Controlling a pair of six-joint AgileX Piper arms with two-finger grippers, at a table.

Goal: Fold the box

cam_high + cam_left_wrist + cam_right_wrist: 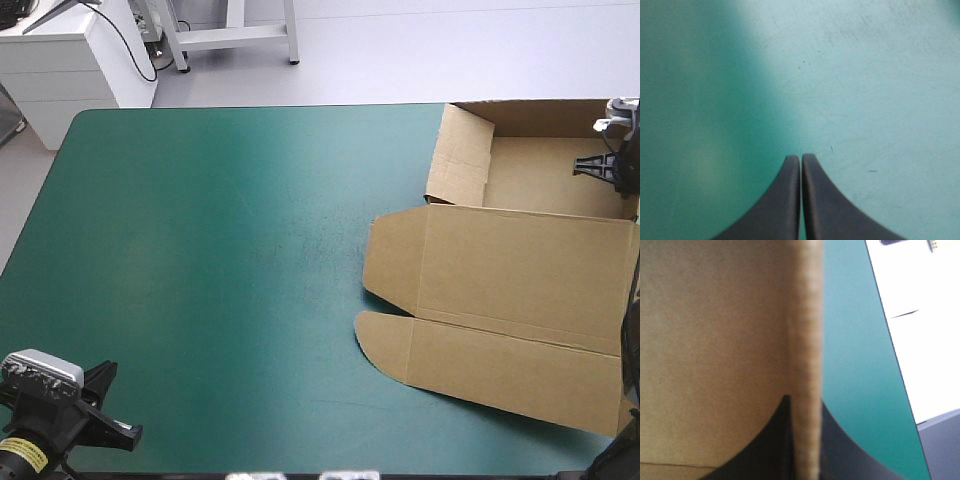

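Box [520,270] at desk's [200,300] far right corner: tray end with walls up, lid flat toward near edge. Right jaws clamped on wall [807,340] by desk's right edge, board edge between them. Left jaws pressed together, empty, over bare cover [865,75] near left, well apart from box. Risk: one-sided pull skews whole sheet or buckles wall, since nothing pins it. Nothing lies between left jaws and box

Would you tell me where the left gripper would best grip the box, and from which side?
Probably the box's raised side wall facing the table's middle, by its free top edge, from above, a finger on each side. It stands off the teal-green cover, while the rounded lid flaps lie flat. The right gripper is shut on the opposite wall.
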